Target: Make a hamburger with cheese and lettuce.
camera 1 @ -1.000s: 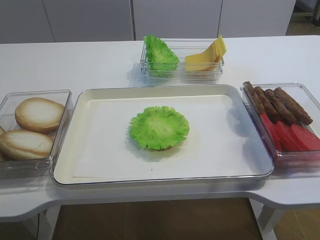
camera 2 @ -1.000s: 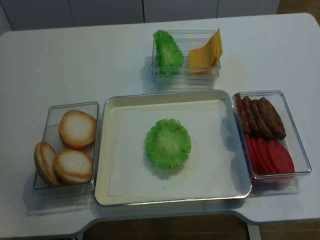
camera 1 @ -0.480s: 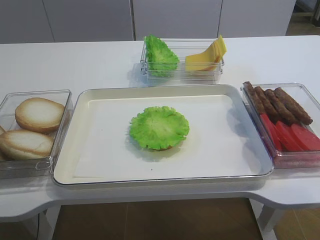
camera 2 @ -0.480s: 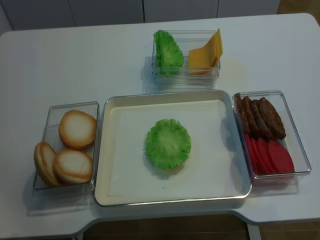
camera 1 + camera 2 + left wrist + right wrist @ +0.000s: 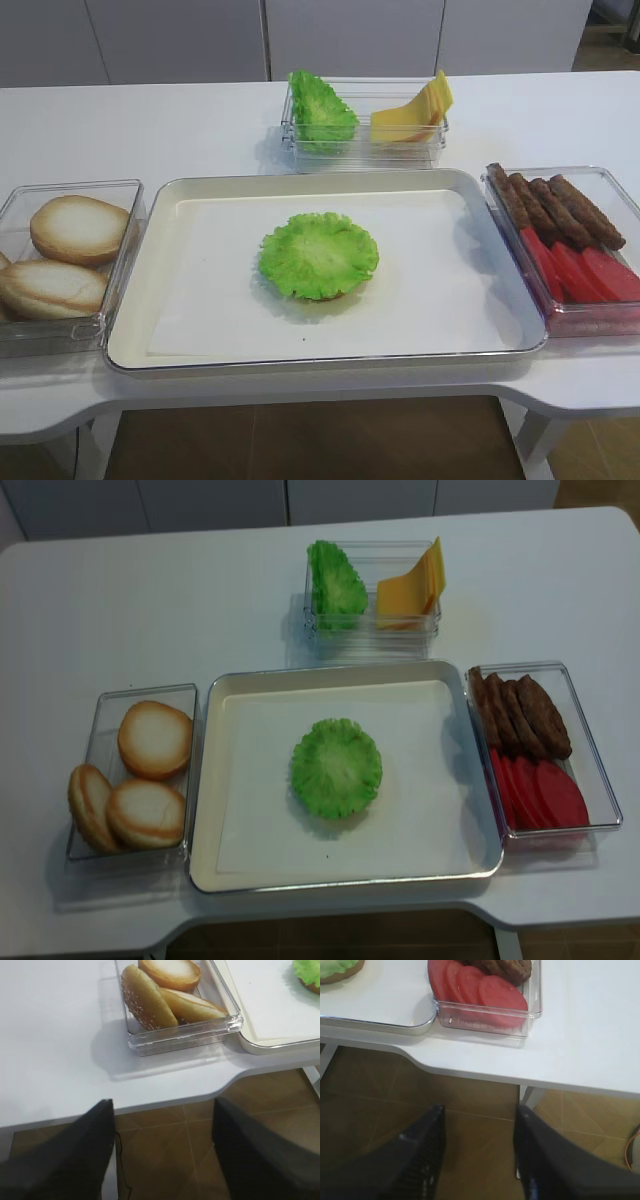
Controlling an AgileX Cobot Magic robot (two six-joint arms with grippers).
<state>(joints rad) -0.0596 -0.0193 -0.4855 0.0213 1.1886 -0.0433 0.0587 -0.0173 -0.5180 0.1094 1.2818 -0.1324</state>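
The hamburger [image 5: 330,292] lies in the middle of the tray [image 5: 170,340], with a lettuce leaf [image 5: 318,254] covering it. The cheese [image 5: 415,108] stands in the far box: thin, smooth and probably bendy, so best taken by an upper edge. Both pairs of fingers [image 5: 477,1160] [image 5: 162,1152] hang open and empty just past the near edge of the bench [image 5: 150,130]

Two high cameras look down at the table [image 5: 200,130] from my side, one steeper. My wrist cameras look down past its near edge; all share the tray [image 5: 240,875].
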